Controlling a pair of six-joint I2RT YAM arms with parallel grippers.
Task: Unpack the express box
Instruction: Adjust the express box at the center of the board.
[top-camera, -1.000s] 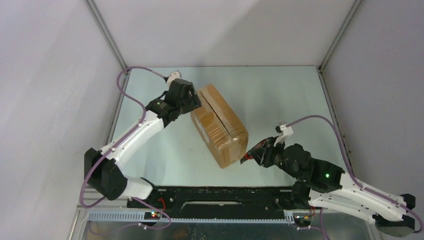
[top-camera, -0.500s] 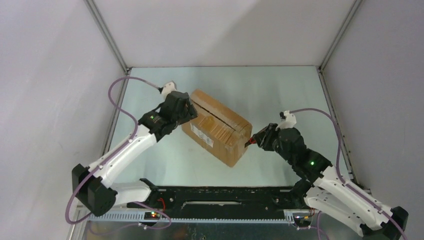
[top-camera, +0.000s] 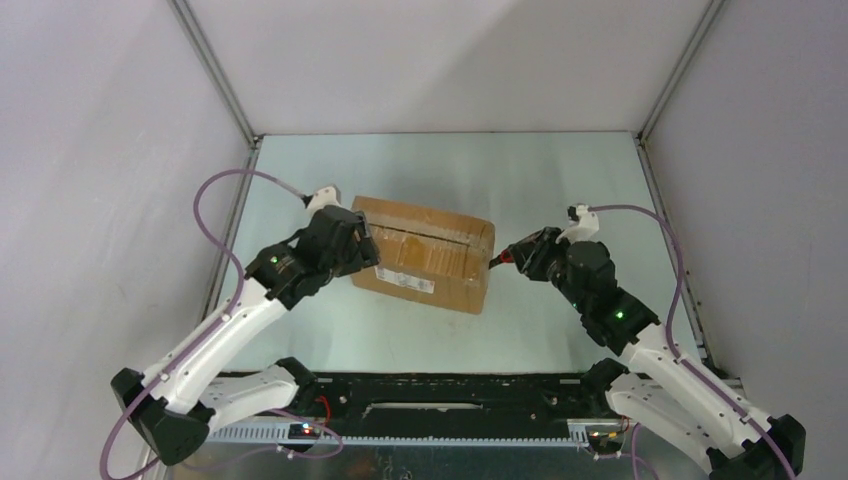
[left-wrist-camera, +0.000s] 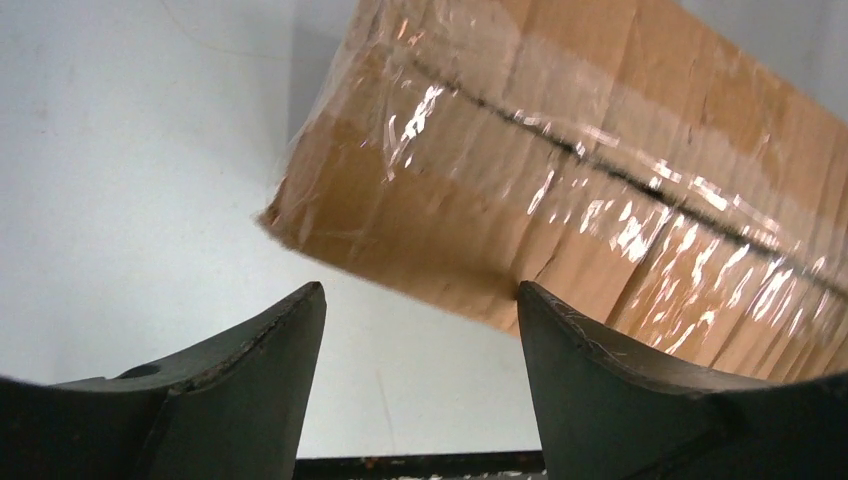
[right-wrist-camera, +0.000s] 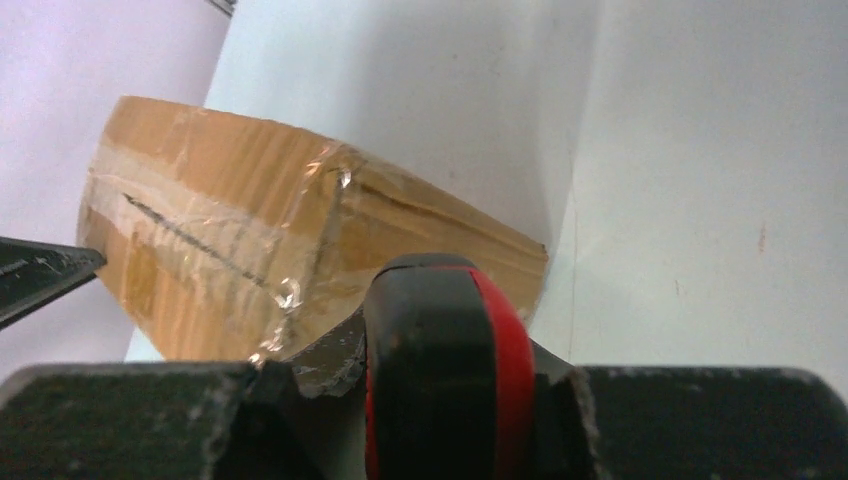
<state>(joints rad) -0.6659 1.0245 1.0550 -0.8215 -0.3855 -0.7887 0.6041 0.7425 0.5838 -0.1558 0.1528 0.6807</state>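
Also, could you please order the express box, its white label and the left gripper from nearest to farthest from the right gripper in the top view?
1. express box: its right end sits just beside the right gripper, which holds a red-and-black tool.
2. white label: on the box's near side, left of middle.
3. left gripper: open, at the box's left end.

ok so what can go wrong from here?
Left gripper is open at the box's left end, not clamping it, so the box may slide or swivel if pushed. The red-and-black tool in the right gripper sits at the right end; it could skid on the glossy tape.
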